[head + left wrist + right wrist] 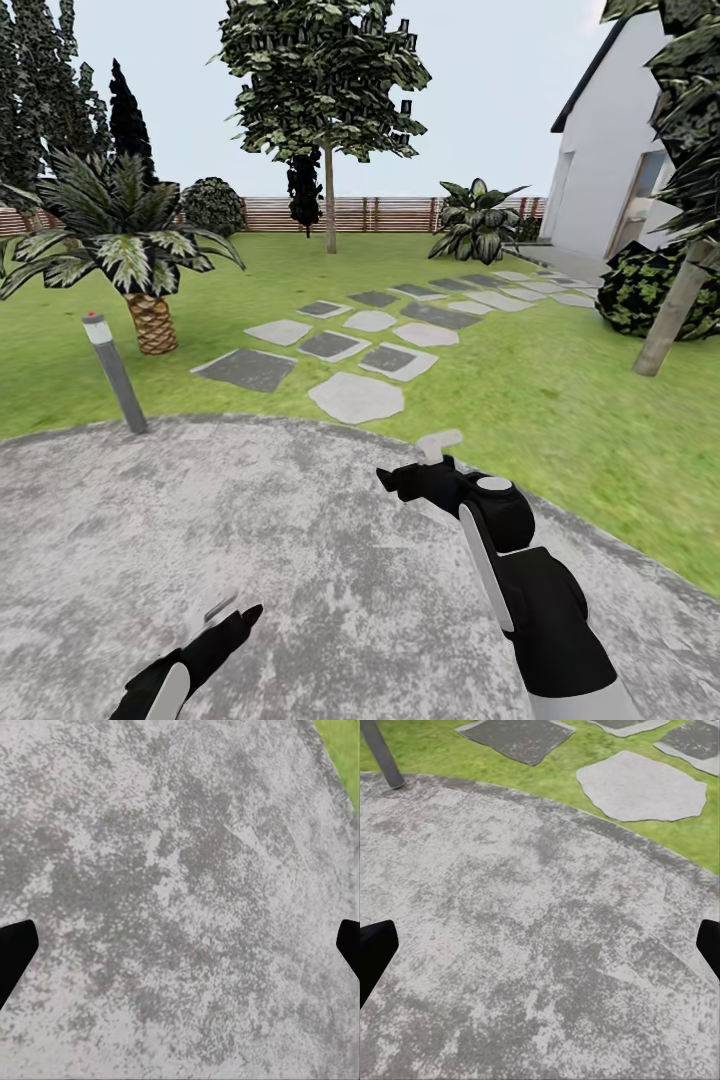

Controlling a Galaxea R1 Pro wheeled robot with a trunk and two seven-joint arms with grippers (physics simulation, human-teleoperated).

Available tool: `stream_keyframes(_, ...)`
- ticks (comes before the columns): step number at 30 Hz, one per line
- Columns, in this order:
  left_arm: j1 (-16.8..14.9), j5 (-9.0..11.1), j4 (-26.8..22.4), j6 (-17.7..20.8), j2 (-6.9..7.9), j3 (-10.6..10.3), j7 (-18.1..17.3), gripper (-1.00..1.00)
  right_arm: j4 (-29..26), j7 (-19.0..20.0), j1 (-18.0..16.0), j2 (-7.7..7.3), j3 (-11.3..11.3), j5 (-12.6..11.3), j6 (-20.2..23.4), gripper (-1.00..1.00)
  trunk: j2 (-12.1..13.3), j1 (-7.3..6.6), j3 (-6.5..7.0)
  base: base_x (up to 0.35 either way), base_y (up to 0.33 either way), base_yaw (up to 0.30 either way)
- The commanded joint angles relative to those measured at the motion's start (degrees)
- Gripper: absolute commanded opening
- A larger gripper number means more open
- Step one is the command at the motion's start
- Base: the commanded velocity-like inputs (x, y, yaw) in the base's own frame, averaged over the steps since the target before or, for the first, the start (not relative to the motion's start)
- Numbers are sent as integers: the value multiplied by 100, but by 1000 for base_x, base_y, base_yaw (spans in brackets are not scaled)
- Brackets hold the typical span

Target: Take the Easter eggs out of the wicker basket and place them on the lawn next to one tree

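Standing on the grey gravel circle (300, 560) filling the lower half of the head view, with the lawn (560, 400) spreading beyond it across the middle of the frame. No wicker basket or Easter eggs anywhere in these pictures, so still in the search-and-approach part of the job by the look of it. Left gripper (222, 618) low at bottom left, right gripper (425, 470) lower centre-right; in each wrist view, dark fingertips (13, 949) (373, 949) sitting at opposite edges with bare gravel between, so both spread wide and holding nothing. Candidate tree (328, 100) with a pale straight trunk at upper centre, before the slat fence (390, 213); another pale trunk (672, 318) leaning at the right edge beside a dark shrub (650, 290). Stepping stones (385, 335) running from centre towards the white house (610, 170) at upper right. Short lamp post (115, 372) at the gravel rim, centre-left, near a squat palm (130, 250).

Risks from here, as judgement: clipping that post when turning left; driving off without locating the basket; settling on a far tree and lengthening three carries.
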Motion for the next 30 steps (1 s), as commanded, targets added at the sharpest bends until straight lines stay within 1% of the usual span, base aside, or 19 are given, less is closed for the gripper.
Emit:
stream_keyframes(1, -3, 40, -5, 41, -2, 16, -16, 100, -6, 27, -5, 2, -1, 30, 26, 100, -3, 3, -6, 327, 0, 0)
stream_keyframes(30, -3, 40, -5, 41, -2, 16, -10, 100, -3, 27, -4, 2, -1, 30, 26, 100, -3, 3, -6, 327, 0, 0)
